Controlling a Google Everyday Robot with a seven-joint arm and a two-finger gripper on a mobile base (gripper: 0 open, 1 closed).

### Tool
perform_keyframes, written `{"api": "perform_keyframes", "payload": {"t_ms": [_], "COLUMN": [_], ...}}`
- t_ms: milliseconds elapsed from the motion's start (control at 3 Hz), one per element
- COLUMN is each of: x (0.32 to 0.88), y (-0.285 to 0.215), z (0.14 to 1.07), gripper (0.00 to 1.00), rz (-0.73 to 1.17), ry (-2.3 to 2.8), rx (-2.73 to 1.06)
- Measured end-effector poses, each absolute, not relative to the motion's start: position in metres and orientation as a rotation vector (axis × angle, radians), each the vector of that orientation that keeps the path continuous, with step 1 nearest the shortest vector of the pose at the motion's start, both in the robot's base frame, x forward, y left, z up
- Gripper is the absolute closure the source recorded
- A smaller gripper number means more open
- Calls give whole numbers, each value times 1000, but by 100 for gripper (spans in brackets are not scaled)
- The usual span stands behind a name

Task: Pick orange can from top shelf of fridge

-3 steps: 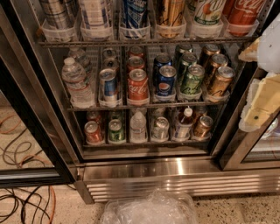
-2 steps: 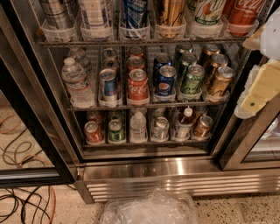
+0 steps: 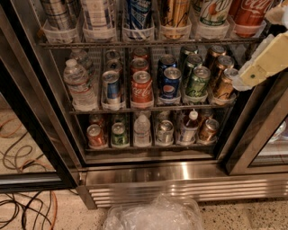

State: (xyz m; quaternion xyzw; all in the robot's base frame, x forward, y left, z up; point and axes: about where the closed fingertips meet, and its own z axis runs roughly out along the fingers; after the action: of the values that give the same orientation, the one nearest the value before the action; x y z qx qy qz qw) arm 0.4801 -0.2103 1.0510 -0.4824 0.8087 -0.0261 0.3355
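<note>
The orange can [image 3: 174, 12], tall and glossy amber, stands in a clear lane tray on the top shelf [image 3: 148, 43] of the fridge [image 3: 148, 173]; its upper part is cut off by the frame's top edge. A blue-and-white can sits to its left and a green-and-white one to its right. My gripper [image 3: 262, 62], a cream-coloured body, hangs at the right edge in front of the black door frame. It is lower than the orange can, well to its right, and touches nothing.
A tall red Coca-Cola can [image 3: 250, 13] is at the top right. The middle rack [image 3: 148, 107] carries short cans and a water bottle [image 3: 80, 84]. A crumpled plastic container [image 3: 155, 214] lies on the floor, with cables [image 3: 22, 206] at the left.
The cream gripper body at the right edge has risen from the middle rack's height toward the top shelf. The cans and bottles have not moved.
</note>
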Motion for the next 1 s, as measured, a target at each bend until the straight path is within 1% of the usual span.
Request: {"api": "perform_keyframes", "payload": {"t_ms": [333,1000], "x": [480,487], "y": [-210,-120], "z": [1051,1033], "gripper": [0,0], "rz": [-68,4], "ry": [2107,2029], "rx": [-1259,-1285]}}
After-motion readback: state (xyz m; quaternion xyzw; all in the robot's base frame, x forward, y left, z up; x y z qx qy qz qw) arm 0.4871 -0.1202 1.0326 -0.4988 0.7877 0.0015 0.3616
